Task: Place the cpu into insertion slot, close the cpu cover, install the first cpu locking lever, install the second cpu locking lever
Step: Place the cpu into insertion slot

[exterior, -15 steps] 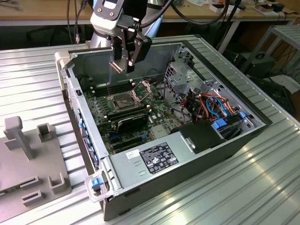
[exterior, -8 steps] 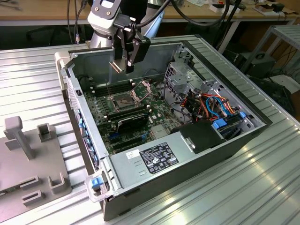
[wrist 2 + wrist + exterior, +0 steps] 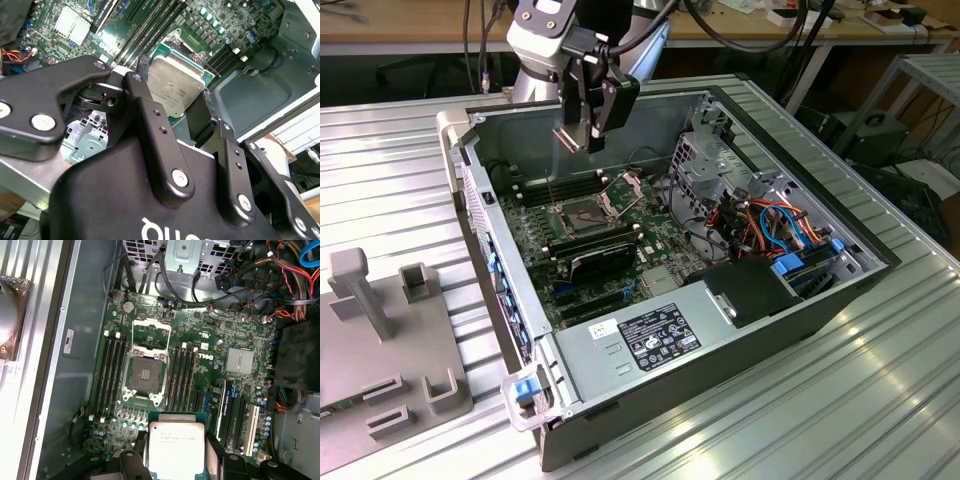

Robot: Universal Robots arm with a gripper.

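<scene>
- the black two-fingered tool (image 3: 175, 102) is pinching the small flat square cpu with a silvery-grey metal top (image 3: 176, 85) by two opposite edges. it holds the chip in the air above the green circuit board (image 3: 200, 340), apart from it.
- the cpu looks light, stiff and smooth-edged, so it could slip. its underside is probably fragile, so i judge the bare edges the right place to hold.
- the square dark insertion slot (image 3: 145, 376) lies empty, with the thin silvery cpu cover (image 3: 151, 332) swung open beside it.
- the open grey metal computer case (image 3: 740, 350) on the ribbed metal counter (image 3: 880, 400) holds the board, long black memory slots (image 3: 111, 372), coloured cables (image 3: 770, 225) and a labelled grey power supply box (image 3: 610, 340).
</scene>
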